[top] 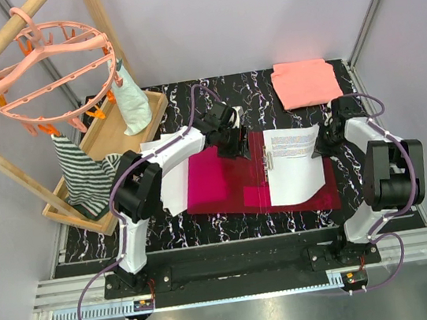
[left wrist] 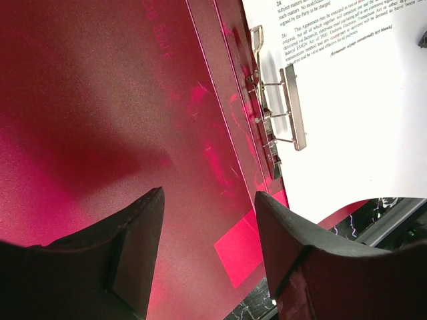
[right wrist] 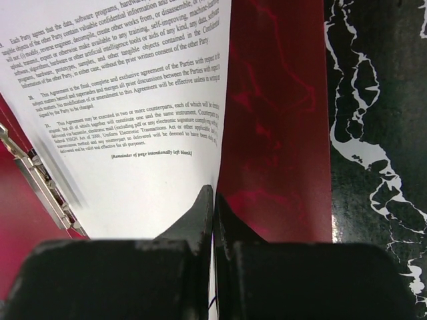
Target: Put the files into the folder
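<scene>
1. Folder (top: 220, 179), open mid-table toward the near edge.
2. Files (top: 294, 166) on its right half, beside the clip (left wrist: 293, 107).
3. Right gripper (right wrist: 212, 200), clenched on the sheets' right edge.
4. Left gripper (left wrist: 210, 203), released, above the left cover.

Risk, we judge: a hard tug creases the thin sheets or skews them against the clip.

A flat rectangular crimson folder (top: 224, 178); thin white paper sheets (top: 295, 172) printed with black text; a black table (top: 259, 90) veined white.
</scene>
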Controlling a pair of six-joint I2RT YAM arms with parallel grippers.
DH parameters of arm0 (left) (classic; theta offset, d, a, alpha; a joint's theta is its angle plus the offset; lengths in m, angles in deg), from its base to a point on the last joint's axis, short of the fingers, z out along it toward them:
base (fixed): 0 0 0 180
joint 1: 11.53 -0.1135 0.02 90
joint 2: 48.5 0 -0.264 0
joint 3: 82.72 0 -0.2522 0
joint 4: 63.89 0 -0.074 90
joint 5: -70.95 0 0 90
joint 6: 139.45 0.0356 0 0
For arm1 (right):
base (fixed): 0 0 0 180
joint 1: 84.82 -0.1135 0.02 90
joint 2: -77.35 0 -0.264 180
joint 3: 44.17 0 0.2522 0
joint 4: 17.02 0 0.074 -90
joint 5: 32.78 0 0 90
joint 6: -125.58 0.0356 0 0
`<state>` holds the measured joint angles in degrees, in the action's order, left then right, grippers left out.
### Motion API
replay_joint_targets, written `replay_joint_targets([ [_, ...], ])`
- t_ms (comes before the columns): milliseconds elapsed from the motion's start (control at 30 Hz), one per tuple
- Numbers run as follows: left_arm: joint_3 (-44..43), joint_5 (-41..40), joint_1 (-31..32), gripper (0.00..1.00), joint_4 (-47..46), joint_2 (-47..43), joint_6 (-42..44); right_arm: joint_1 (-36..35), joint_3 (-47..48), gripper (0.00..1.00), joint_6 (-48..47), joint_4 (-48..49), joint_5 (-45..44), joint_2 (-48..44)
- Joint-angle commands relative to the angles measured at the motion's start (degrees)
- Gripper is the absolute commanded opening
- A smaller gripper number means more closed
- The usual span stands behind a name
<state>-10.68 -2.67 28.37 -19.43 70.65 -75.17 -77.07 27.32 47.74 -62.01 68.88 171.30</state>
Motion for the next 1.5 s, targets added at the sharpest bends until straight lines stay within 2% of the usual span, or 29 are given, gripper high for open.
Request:
replay_joint_targets([
  [0,-2.58,1.37,0.27,0.60,-1.43,-0.24,0.58,-0.89,0.45,0.00,-1.18,0.90,1.70,-0.87],
  [667,-1.52,0.41,0.27,0.60,-0.64,-1.38,1.90,-0.89,-0.17,0.00,-1.53,-2.26,-5.33,-3.51],
  [1367,-0.91,0.05,0.27,0.61,-0.73,-2.78,0.76,-1.16,-2.63,0.00,2.60,1.60,0.47,-3.69],
  [1400,-0.56,-0.21,0.27,0.63,-0.73,-3.66,0.75,-1.16,-2.71,0.03,2.60,1.78,0.47,-3.78],
  [1433,-0.21,-0.21,0.09,0.63,-0.81,-4.36,0.67,-1.16,-2.63,0.12,2.60,1.61,0.12,-3.86],
  [1467,0.84,-0.30,-0.08,0.64,-0.64,-5.15,0.84,-1.16,-2.54,0.27,2.69,1.43,-1.45,-4.47],
])
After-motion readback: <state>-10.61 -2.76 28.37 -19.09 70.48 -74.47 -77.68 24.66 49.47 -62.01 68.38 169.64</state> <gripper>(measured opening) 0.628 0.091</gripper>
